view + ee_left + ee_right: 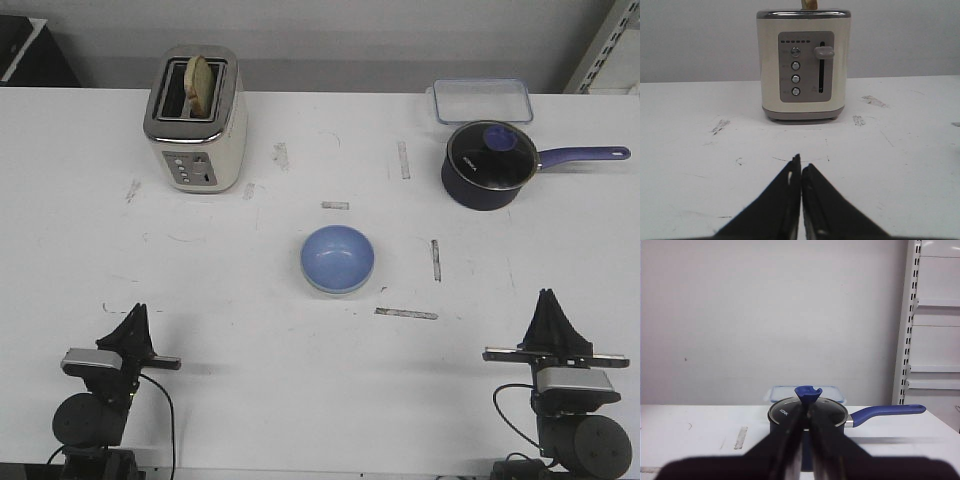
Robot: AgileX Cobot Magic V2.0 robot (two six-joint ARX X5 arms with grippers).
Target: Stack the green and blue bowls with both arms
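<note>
From the front, the blue bowl [338,259] sat mid-table, seemingly nested in the green bowl [322,287], of which only a pale rim showed; both looked light, stiff and smooth, best pinched at the rim. Nothing blocked them. Left wrist: the left gripper [801,167] was closed and empty, facing the toaster [803,64]. Right wrist: the right gripper [805,412] was closed, facing the saucepan [807,426].

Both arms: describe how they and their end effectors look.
Left end effector and right end effector are matte black, tapering to pointed tips. Each sits on a silver-grey block above a rounded black joint, with thin black cables looping beside the base.
</note>
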